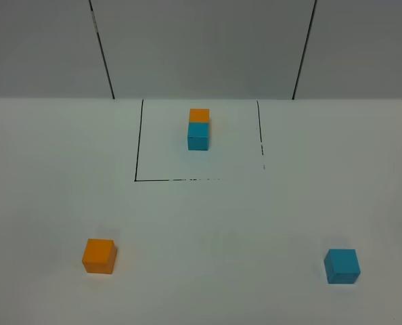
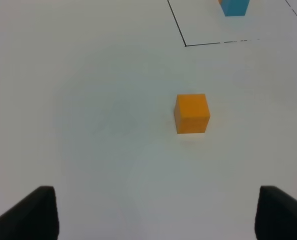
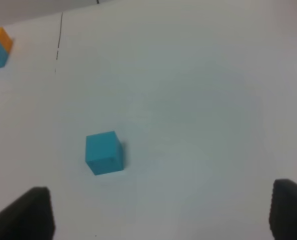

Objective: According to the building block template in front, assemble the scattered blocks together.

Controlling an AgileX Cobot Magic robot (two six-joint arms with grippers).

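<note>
Both jaws wide over white table (image 1: 214, 230)

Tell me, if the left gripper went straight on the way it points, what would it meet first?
Probably the loose orange cube: it sits ahead of the left gripper, a little off its centre line, with nothing between them. Depth is unclear, so it could touch the table first.

The left gripper (image 2: 158, 215) is kept spread wide, and only its two dark fingertips (image 2: 36, 212) are seen, well apart. The right gripper (image 3: 156, 215) is spread just as wide, its fingertips (image 3: 26, 212) equally separated.
</note>
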